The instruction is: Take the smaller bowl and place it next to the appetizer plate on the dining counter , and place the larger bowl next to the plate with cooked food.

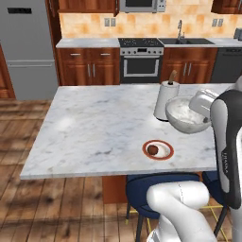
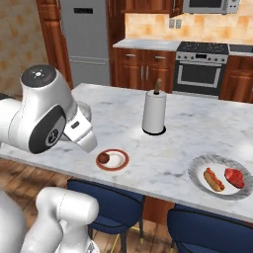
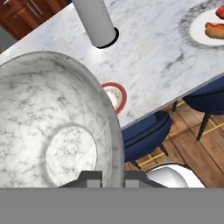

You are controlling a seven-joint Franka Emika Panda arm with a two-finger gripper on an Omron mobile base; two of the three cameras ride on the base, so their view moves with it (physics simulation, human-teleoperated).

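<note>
pincer (image 3: 109, 177): clenched on the rim of the smaller bowl (image 1: 185, 113), one finger inside, one outside
smaller bowl: carried in the air above the surface (image 1: 94, 127), tilted, well short of the paper towel roll (image 1: 166, 100)
appetizer plate (image 1: 158, 150): near the surface's front edge, below the bowl and farther from the arm's base
step: bring the bowl down beside the appetizer plate
how: level the bowl first, lower onto bare marble just beside the plate's red rim, not on it; stay off the roll; release only once the foot sits flat
plate with cooked food (image 2: 221, 177): well apart, for the larger bowl
</note>
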